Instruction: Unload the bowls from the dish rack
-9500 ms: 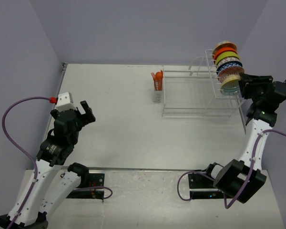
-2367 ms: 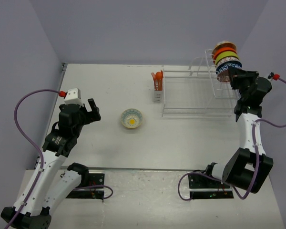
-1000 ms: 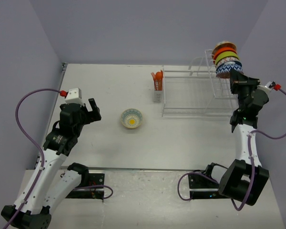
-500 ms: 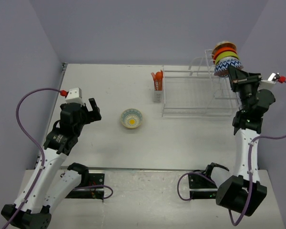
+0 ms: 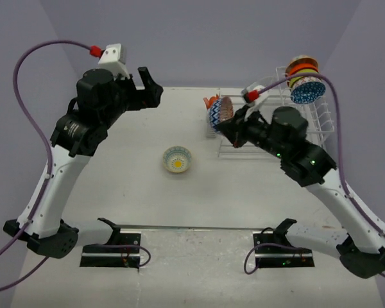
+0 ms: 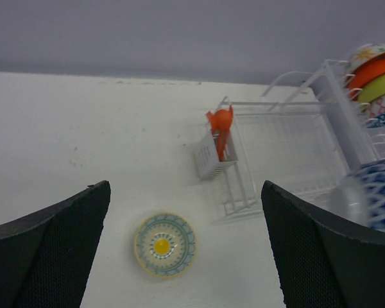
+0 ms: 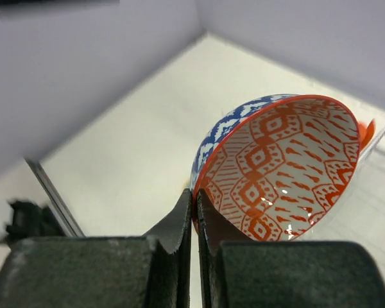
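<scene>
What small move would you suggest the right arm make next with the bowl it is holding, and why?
Probably carry it leftward to the open left gripper and hand it over. The right gripper is shut on the rim of the blue-patterned bowl, holding it tilted in the air, not yet set down.

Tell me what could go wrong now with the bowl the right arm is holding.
The right gripper pinches the blue-and-red patterned bowl only by its rim, tilted, so it could slip and drop. It is well above the utensil caddy and should clear it. Its landing spot may crowd the yellow-centred bowl.
</scene>
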### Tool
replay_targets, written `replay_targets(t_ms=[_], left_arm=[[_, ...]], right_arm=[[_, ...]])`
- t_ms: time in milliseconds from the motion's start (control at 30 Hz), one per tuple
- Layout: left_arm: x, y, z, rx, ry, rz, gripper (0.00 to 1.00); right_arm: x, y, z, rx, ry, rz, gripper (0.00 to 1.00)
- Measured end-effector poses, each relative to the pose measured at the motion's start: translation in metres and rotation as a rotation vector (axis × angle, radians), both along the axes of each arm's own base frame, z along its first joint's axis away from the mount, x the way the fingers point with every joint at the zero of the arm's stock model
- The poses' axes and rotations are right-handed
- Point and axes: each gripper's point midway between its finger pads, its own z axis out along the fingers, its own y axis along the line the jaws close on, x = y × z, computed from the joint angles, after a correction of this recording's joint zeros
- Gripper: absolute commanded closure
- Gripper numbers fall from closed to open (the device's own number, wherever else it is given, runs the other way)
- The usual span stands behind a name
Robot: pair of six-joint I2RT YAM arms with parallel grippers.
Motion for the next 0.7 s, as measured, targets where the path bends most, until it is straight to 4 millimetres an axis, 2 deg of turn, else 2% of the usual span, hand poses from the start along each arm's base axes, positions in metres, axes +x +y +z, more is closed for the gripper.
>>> replay_targets(t_ms=[67,133,200,300,367,500,567,633,700], left_arm=[[0.004,-0.031,0.018,0.001,-0.004,-0.074,0.00],[0.004,-0.053,0.022,0.011,0.010,-0.128,0.00],[0.002,-0.067,0.015,0.023,0.040,-0.170,0.00],[-0.004,-0.086,-0.012,0.059,0.119,-0.229,0.00],[-0.012,-0.100,-0.041,0.089,0.190,-0.275,0.00],[-0.028,-0.118,-0.104,0.126,0.336,-0.352,0.02],[-0.038,-0.123,-0.129,0.131,0.407,-0.384,0.07],[-0.048,-0.129,-0.147,0.133,0.456,-0.415,0.11],[-0.056,-0.135,-0.156,0.136,0.480,-0.440,0.22]], right_arm=[[-0.006,0.027,-0.044,-0.181,0.032,0.043,1.00],[-0.011,0.050,-0.090,-0.366,0.065,0.085,1.00],[-0.020,0.064,-0.134,-0.543,0.090,0.130,1.00],[-0.038,0.073,-0.171,-0.722,0.083,0.193,1.00],[-0.046,0.075,-0.179,-0.774,0.062,0.226,1.00],[-0.049,0.077,-0.175,-0.802,0.007,0.245,1.00],[-0.050,0.079,-0.172,-0.800,-0.013,0.251,1.00],[-0.050,0.081,-0.170,-0.806,-0.031,0.252,1.00],[-0.051,0.082,-0.170,-0.813,-0.044,0.252,1.00]])
